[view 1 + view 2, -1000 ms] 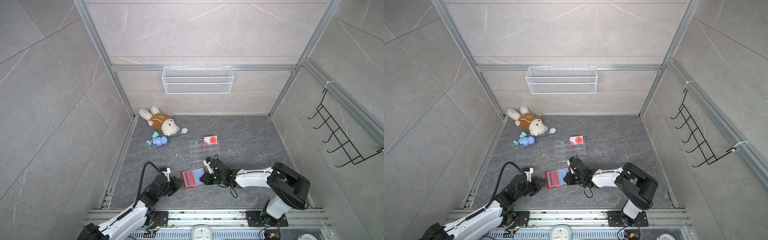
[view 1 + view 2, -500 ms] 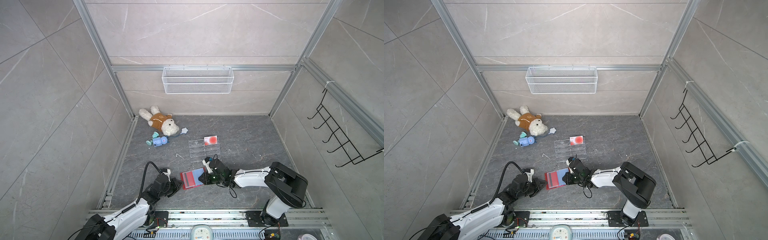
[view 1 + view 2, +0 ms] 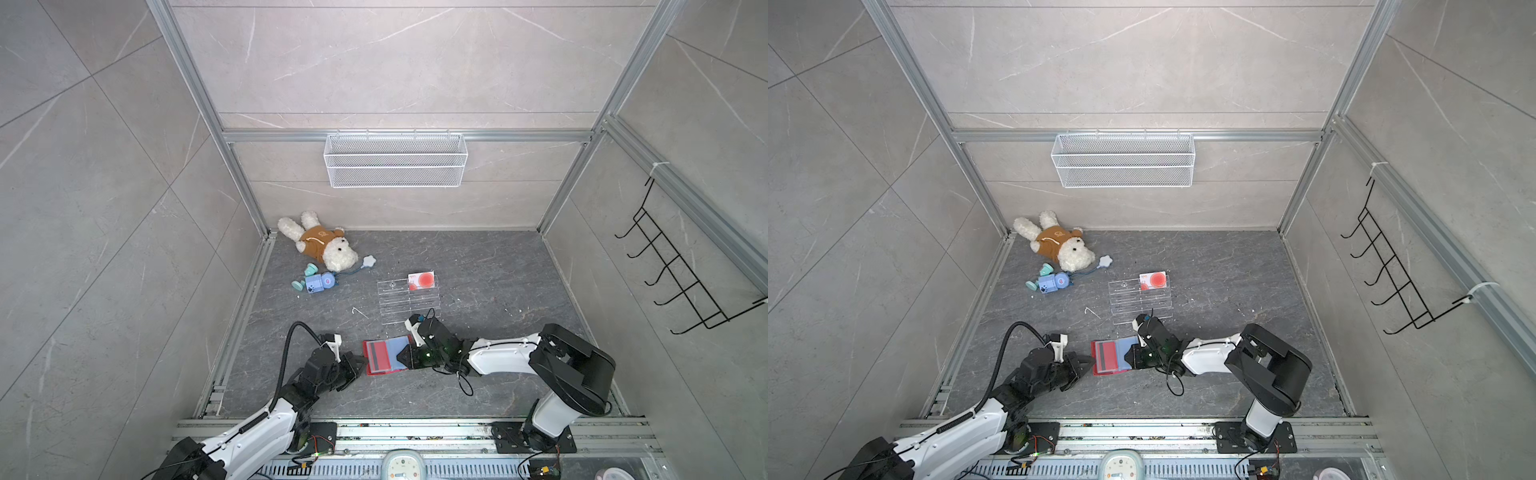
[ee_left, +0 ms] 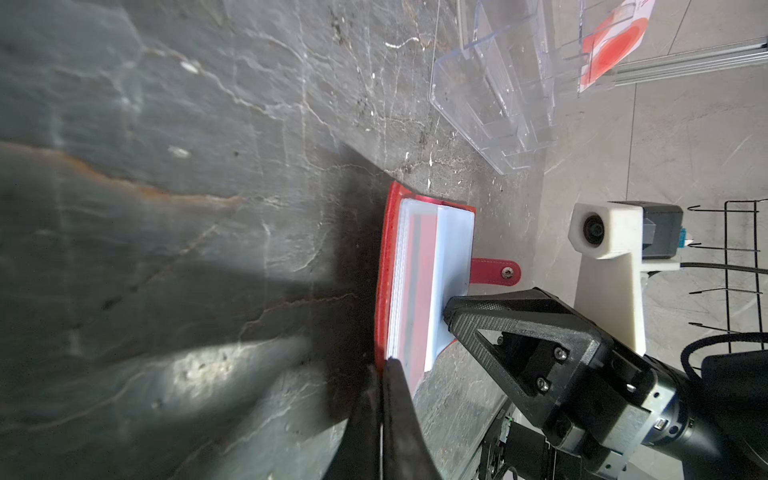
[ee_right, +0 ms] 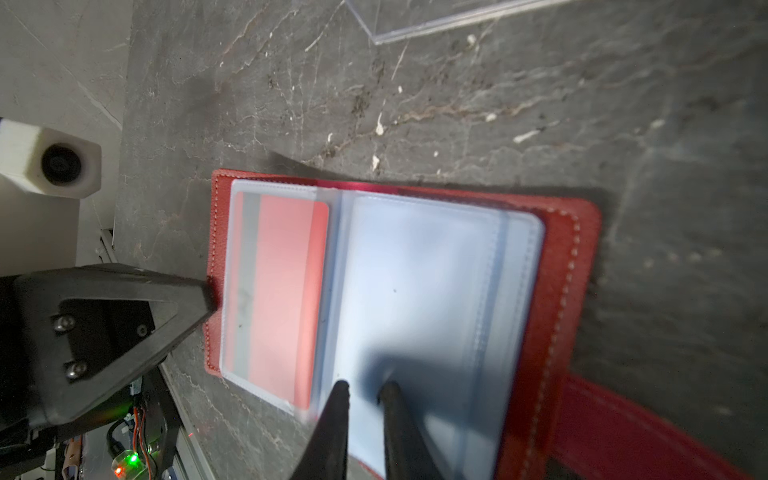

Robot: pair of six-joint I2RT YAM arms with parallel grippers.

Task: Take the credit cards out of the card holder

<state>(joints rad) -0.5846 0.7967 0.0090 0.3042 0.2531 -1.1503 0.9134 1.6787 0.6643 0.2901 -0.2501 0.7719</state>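
Dark floor (image 3: 478,270) — left claw (image 4: 384,365) has just shut tight at the card holder (image 5: 557,291) edge; right claw (image 5: 365,386), slightly apart, pins a sleeve (image 5: 415,270) — 1 credit card (image 5: 286,299) still inside.

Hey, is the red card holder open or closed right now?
Open. The card holder lies spread flat, pale blue sleeves facing up, a red card showing in one sleeve, strap tab unsnapped at the side.

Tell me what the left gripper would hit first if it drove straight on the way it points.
The card holder: the shut left gripper aims at the red cover's outer edge and looks to be touching it, with a tucked-in credit card just beyond. Depth is uncertain.
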